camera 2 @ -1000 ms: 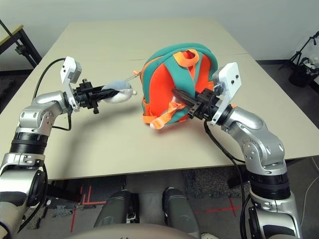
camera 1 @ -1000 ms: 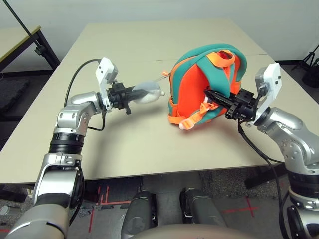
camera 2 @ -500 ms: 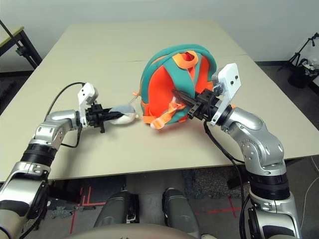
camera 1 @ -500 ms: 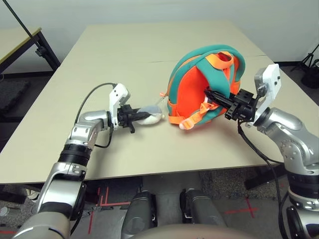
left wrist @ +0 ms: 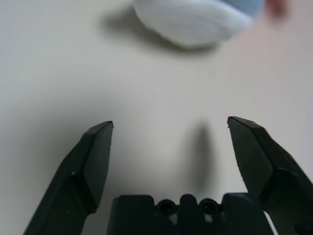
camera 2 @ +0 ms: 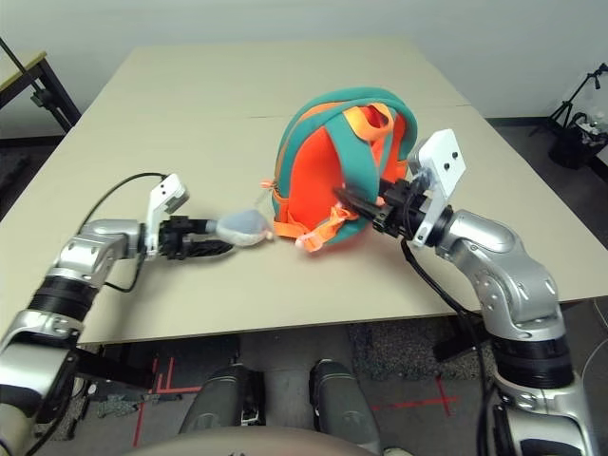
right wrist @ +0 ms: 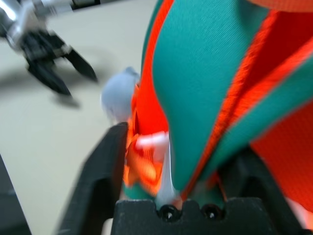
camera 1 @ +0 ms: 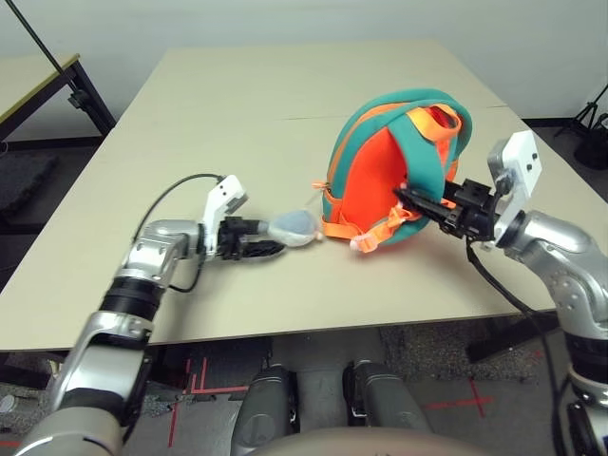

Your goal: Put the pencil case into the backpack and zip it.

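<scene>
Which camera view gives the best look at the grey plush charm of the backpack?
The left eye view: the grey plush charm lies whole on the table, beside the backpack. The right eye view shows the same. The left wrist view cuts it off beyond the open fingers; the right wrist view shows a blurred part.

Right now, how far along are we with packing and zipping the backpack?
Done: the backpack stands upright on the table; whether the pencil case is inside I cannot tell. In hand: nothing. The left gripper is open, with the plush charm lying just ahead of it, and the right gripper is open around the teal trim. Left: probably confirm the zip is shut, then draw both arms back.
</scene>
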Robot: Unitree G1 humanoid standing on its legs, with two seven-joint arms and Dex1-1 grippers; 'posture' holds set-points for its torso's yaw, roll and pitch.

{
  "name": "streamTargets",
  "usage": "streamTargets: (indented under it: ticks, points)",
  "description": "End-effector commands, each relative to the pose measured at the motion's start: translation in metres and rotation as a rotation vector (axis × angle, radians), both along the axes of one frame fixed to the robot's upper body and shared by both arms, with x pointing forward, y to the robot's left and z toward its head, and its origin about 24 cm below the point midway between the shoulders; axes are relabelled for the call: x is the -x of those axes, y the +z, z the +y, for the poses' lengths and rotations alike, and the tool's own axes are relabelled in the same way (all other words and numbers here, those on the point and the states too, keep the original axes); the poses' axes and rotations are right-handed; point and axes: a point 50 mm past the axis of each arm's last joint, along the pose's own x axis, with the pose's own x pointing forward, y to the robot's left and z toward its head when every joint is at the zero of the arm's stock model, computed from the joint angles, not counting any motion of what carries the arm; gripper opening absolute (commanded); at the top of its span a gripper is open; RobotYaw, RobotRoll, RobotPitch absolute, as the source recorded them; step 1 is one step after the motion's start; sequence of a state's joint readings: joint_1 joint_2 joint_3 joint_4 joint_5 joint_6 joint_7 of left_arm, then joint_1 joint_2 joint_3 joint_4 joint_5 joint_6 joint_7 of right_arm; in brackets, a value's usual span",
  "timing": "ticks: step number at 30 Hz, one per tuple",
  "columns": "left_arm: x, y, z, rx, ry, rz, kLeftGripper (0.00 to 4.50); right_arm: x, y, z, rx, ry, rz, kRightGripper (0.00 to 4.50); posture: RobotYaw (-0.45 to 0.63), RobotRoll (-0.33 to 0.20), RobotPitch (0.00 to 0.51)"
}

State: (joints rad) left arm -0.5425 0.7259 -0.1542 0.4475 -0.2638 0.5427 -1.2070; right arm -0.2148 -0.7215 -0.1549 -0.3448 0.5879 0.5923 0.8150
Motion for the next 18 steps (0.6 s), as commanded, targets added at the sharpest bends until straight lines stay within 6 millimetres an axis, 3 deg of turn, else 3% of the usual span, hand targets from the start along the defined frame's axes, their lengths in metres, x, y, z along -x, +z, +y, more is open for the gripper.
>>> streamTargets:
  ticks: [1,4,7,12,18]
  points:
    - [0.003,0.011,0.013,0.002,0.028,0.02,4.5,0.003,0.011,-0.026,-0.007,-0.056,0.006,4.47,0.05,0.0,0.058]
    - [0.002,0.013,0.032,-0.044,0.108,-0.053,4.5,0.002,0.011,-0.051,-0.005,-0.156,0.011,4.47,0.06,0.0,0.061]
    - [-0.011,0.02,0.047,-0.059,0.264,-0.337,4.5,-0.002,0.003,-0.085,-0.021,-0.335,-0.009,4.47,0.07,0.0,0.061]
    - [-0.016,0.014,0.058,0.11,0.615,-0.622,4.5,-0.015,-0.022,-0.129,-0.114,-0.686,-0.082,4.47,0.08,0.0,0.06]
    - [-0.002,-0.01,0.063,0.155,0.973,-0.793,4.5,-0.029,-0.056,-0.142,-0.185,-0.942,-0.115,4.47,0.1,0.0,0.058]
